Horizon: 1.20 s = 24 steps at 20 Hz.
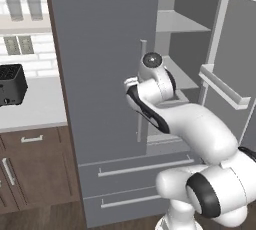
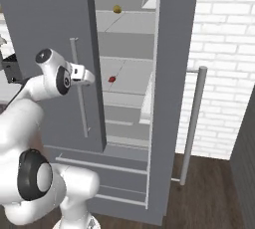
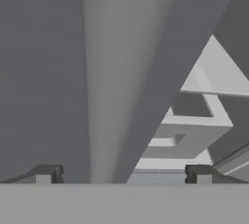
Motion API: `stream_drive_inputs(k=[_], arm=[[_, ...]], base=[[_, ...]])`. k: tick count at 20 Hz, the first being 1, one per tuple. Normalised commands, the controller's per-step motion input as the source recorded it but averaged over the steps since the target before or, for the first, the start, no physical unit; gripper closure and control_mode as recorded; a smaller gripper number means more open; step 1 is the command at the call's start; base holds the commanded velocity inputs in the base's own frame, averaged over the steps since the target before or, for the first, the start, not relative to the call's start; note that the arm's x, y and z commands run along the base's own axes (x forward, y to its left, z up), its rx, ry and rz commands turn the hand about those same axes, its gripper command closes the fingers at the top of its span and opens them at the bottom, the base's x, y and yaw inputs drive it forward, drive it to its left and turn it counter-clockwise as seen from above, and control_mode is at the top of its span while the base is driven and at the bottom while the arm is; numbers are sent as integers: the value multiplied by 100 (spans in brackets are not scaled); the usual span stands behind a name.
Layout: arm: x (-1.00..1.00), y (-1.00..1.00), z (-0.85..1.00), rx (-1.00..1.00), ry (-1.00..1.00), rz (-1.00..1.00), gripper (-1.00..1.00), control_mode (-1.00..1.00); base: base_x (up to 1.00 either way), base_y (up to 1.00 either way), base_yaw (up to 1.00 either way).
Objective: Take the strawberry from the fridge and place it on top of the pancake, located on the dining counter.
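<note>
Right now the gripper [image 3: 123, 174] has its jaws spread wide with nothing between them, the two dark fingertips [image 3: 46, 173] standing on either side of a long vertical silver handle [image 3: 104, 82] on the fridge [image 1: 100, 74]. Meanwhile the strawberry [image 2: 112, 79] sits well apart from the jaws, a tiny red dot on a pale middle shelf [image 2: 129, 76] inside the open right half, past the closed left door [image 2: 45, 19]. Up on the shelf above, a small yellowish-brown lump [image 2: 117, 9] rests near the back.
</note>
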Motion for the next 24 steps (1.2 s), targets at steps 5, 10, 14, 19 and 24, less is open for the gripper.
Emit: stream_drive_inputs(k=[5,10,14,19,24], arm=[[47,3,0,4,-7,1,-100,-100],[34,11,-6,1,-13,1,-100,-100],[48,9,-6,1,-10,0,100,-100],[63,1,-2,7,-4,3,100,-100],[21,9,-1,4,5,1,100,-100]], base=[[0,0,0],[0,0,0],[0,0,0],[0,0,0],[0,0,0]])
